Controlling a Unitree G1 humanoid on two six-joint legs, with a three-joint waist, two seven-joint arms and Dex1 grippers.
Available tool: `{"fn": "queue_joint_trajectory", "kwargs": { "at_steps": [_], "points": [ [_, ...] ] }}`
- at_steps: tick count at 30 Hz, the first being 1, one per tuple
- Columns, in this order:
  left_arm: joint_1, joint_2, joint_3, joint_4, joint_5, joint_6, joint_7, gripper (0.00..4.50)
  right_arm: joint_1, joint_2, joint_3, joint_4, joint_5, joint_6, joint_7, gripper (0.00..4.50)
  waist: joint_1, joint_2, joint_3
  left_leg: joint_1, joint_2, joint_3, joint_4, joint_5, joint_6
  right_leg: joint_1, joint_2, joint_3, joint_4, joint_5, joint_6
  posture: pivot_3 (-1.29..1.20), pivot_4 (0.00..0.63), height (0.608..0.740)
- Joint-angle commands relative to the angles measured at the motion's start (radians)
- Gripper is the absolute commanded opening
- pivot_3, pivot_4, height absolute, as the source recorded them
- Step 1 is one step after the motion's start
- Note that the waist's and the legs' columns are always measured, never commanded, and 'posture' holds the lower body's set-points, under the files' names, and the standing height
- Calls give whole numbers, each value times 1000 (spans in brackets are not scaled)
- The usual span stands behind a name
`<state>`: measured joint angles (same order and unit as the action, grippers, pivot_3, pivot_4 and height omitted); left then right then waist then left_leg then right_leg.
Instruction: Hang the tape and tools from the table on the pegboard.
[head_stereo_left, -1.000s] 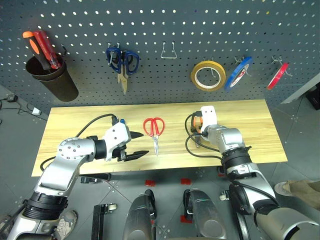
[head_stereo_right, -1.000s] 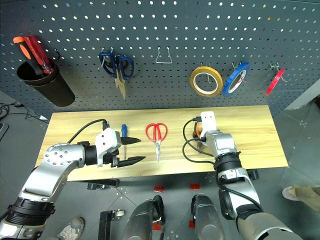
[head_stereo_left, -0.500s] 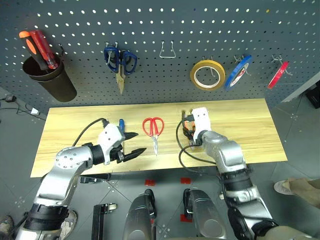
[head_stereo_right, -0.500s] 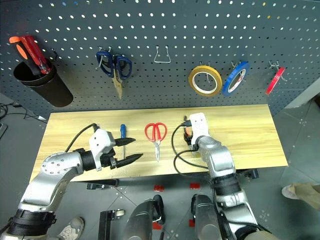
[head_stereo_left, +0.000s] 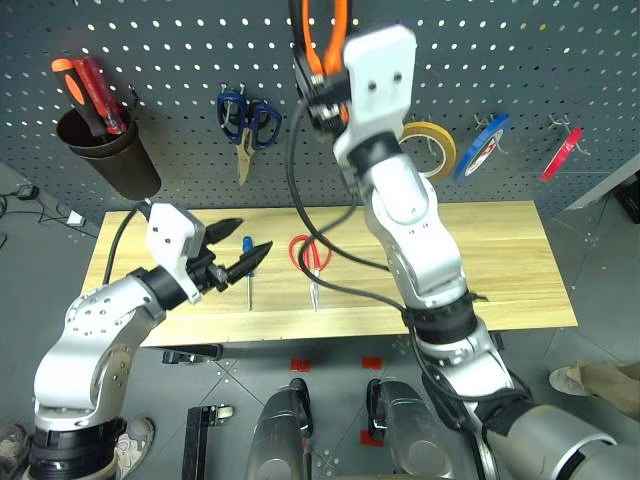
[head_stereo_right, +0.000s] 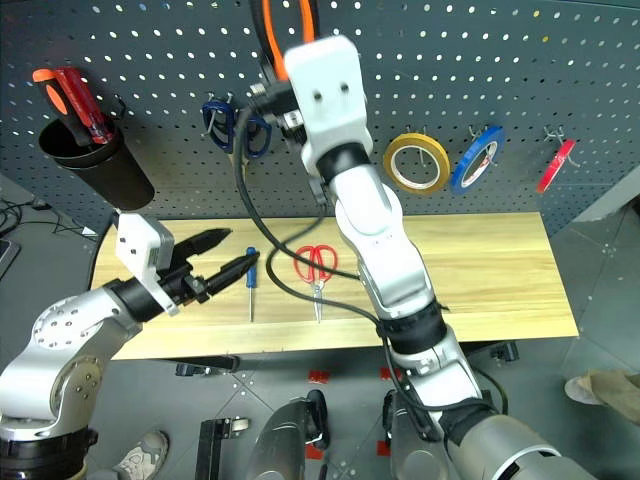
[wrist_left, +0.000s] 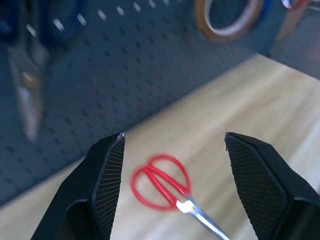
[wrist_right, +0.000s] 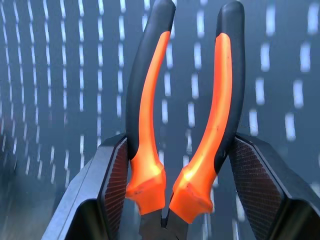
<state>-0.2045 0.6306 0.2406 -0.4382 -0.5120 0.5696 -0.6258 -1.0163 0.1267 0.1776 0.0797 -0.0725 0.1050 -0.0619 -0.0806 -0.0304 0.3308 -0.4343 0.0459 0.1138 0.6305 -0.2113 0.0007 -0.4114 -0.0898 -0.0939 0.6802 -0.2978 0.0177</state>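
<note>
Two arms show in the head views. The right gripper is raised high against the pegboard, its fingers closed on the pliers, whose orange-and-black handles stick up past the fingertips to the top edge. Beside it on the board hang a yellow roll, a blue roll and the thin red tape, each on a hook; on its other side hang the blue-handled pair of tools and a black cup holding red and orange screwdrivers.

Lower down, the left gripper hangs above the table with its fingers spread and nothing between them. The small blue-handled screwdriver lies on the wood just under its fingertips, and the red scissors lie a little farther on, toward the right arm.

From the left wrist, the two black fingers stand wide apart — the scissors lie on the table between and beyond them, with the board behind.

From the right wrist, both pads press the outer sides of the pliers' handles low down near the pivot; the handles point straight out past the fingertips at the blurred board, and whether they touch it I cannot tell.
</note>
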Motion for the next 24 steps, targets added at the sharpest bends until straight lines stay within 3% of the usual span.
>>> {"fn": "queue_joint_trajectory", "kwargs": {
  "at_steps": [1,11,24],
  "points": [
    [-67,-19,-38,-35,-23,54,46,3369,-104,-7,-36,180,-31,-209,-40,2742,0,-1,0,0,0,0,0,0,0,0,0,0,0,0,0,-95,319,740],
    [-172,-24,-115,33,23,52,35,3369,-229,-92,-42,565,-140,-530,-130,2742,0,-1,0,0,1,1,-1,0,0,0,0,0,0,0,0,-74,323,740],
    [-167,-39,-143,96,59,-4,-3,3369,-142,-88,-32,607,-181,-555,-152,2742,2,-1,0,0,1,1,0,0,0,0,0,0,0,0,-1,-90,329,740]
  ]
}}
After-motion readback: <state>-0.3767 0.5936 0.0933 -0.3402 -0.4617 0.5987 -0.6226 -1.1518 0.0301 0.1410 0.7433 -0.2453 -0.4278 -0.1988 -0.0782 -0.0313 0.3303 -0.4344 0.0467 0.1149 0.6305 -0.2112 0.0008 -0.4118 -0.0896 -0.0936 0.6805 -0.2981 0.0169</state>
